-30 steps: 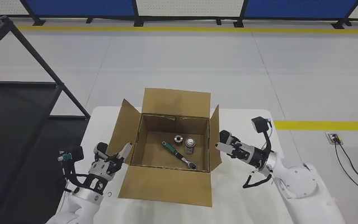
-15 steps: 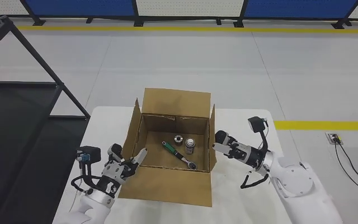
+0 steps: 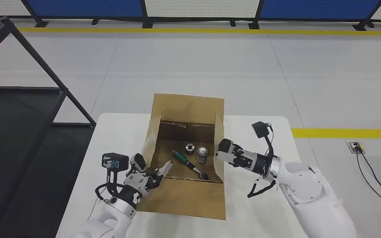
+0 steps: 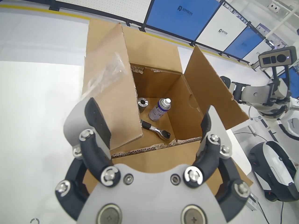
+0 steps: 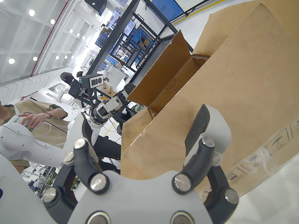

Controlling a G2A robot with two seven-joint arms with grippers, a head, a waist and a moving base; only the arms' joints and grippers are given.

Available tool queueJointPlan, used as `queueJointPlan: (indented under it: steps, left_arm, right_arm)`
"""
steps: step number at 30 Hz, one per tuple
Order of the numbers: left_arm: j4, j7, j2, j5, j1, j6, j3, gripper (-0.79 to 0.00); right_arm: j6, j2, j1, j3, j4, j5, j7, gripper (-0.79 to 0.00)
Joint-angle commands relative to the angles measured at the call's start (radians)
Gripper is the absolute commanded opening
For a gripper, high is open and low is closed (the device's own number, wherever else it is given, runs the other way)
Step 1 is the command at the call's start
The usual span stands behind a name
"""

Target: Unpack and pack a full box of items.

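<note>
Both left gripper [image 3: 158, 172] and right gripper [image 3: 223, 150] stand wide, empty, by the box [image 3: 184, 203]; we think its flaps [image 4: 109, 71] are light, bendy; push flat.

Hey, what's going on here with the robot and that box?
A two-armed robot is working on an open brown cardboard box on a white table. Its left gripper and right gripper, both open, each sit against a raised side flap. Inside are a green-handled ratchet wrench, a spray can and a short metal cylinder.

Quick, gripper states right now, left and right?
Left gripper: open, holding nothing.
Right gripper: open, holding nothing.
</note>
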Motion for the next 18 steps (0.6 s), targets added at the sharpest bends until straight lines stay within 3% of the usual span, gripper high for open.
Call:
queueJointPlan:
  steps: [1, 18]
  left_arm:
    - [0.006, -0.014, 0.000, 0.015, -0.009, 0.007, 0.012, 0.000]
    - [0.063, -0.107, -0.003, 0.093, -0.067, 0.024, 0.089, 0.000]
  right_arm:
    - [0.004, -0.003, 0.013, -0.015, 0.010, 0.001, 0.003, 0.000]
    - [0.009, -0.034, 0.134, -0.148, 0.148, 0.050, 0.025, 0.000]
